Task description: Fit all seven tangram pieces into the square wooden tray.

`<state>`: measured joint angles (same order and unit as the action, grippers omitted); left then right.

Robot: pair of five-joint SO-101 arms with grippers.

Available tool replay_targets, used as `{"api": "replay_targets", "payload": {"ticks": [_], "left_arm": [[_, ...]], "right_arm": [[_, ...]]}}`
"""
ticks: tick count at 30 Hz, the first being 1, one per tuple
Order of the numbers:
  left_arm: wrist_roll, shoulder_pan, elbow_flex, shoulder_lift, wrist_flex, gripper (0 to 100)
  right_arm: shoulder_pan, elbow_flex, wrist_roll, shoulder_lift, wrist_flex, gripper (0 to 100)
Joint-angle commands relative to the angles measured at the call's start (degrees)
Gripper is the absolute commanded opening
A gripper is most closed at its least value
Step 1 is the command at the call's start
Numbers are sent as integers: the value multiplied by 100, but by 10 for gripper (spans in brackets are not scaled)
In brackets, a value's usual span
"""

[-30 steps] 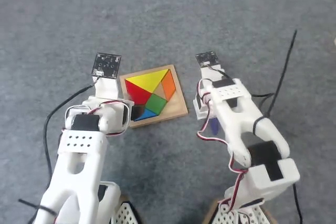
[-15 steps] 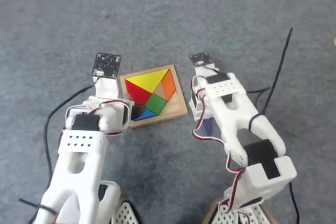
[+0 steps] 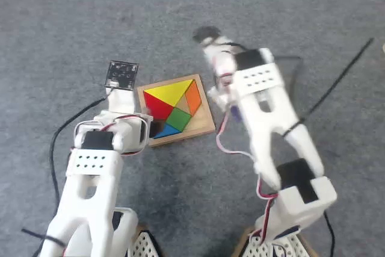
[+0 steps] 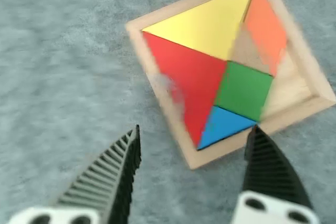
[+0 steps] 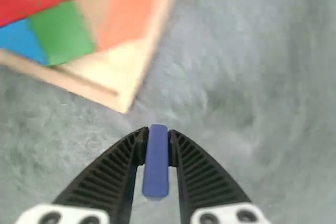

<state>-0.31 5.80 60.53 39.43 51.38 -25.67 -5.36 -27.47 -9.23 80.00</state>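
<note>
The square wooden tray [image 3: 208, 127] lies mid-table and holds yellow [image 3: 168, 93], red [image 3: 156, 108], green [image 3: 178, 118], light blue [image 3: 168, 130] and orange [image 3: 193, 97] pieces. Bare wood shows in a small middle gap and at one corner [image 4: 289, 90]. My left gripper [image 4: 195, 132] hangs open over the tray's corner by the light blue piece [image 4: 223, 124]. My right gripper [image 5: 156, 129] is shut on a dark blue piece [image 5: 156, 161], just off the tray's bare corner [image 5: 113, 66]. From above, that piece [image 3: 236, 112] peeks out under the right arm beside the tray.
Grey carpet covers the whole table. Both arm bases stand at the near edge. A black cable [image 3: 337, 82] trails to the right of the right arm. Open carpet lies beyond the tray and to the far left.
The right arm has swung away from its base, up and leftward, carrying the dark blue piece close beside the tray's right edge. The left arm and tray have stayed put.
</note>
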Motion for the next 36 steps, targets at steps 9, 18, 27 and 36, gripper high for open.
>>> {"api": "replay_targets", "payload": {"ticks": [9,18,27,36], "left_arm": [[-1345,3191,-479,158,193,306],[-2084,3833,-374,149,185,306],[-2075,3815,-321,176,185,306],[-2075,3815,-312,158,220,306]], "right_arm": [[-1666,-923,-2418,-1103,13,8],[-1675,-3051,-5090,-2062,2009,8],[-1587,-4343,-5705,-3574,2255,22],[-1587,-4396,-5934,-3591,2246,302]]}}
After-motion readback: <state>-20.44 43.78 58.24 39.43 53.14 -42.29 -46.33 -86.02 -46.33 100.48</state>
